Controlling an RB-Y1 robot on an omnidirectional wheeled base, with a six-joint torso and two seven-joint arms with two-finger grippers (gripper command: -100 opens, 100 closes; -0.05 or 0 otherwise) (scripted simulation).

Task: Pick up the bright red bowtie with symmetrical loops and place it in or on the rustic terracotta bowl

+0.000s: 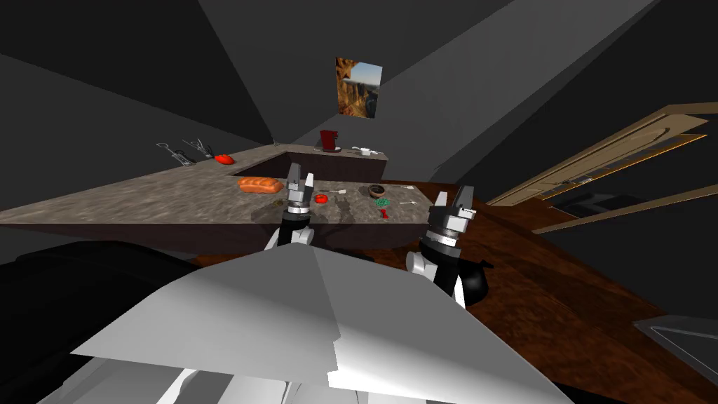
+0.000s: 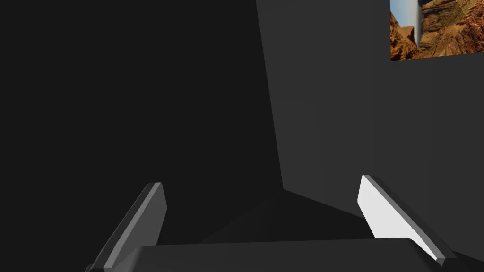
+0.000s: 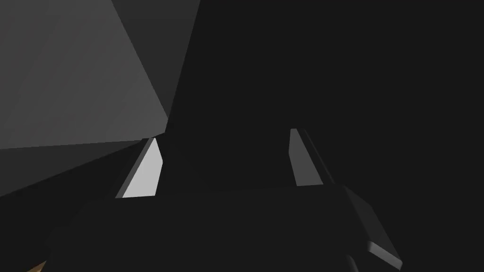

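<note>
A small red bowtie [image 1: 384,214] lies near the front edge of the speckled stone counter [image 1: 140,196]. Just behind it is a green item [image 1: 382,202], and behind that a small brown bowl [image 1: 377,190]. My left gripper [image 1: 299,179] is raised in front of the counter, left of the bowtie and apart from it; its fingers [image 2: 153,208] stand wide open with nothing between them. My right gripper [image 1: 456,198] hangs off the counter's right end, also open and empty [image 3: 222,134].
On the counter are an orange loaf [image 1: 260,184], a red round item [image 1: 321,198], scattered cutlery [image 1: 336,190], a red object [image 1: 224,159] and metal tools [image 1: 184,156] at far left. A red machine [image 1: 329,140] and flat white object [image 1: 364,150] stand at the back. A wooden-framed window [image 1: 617,161] is right.
</note>
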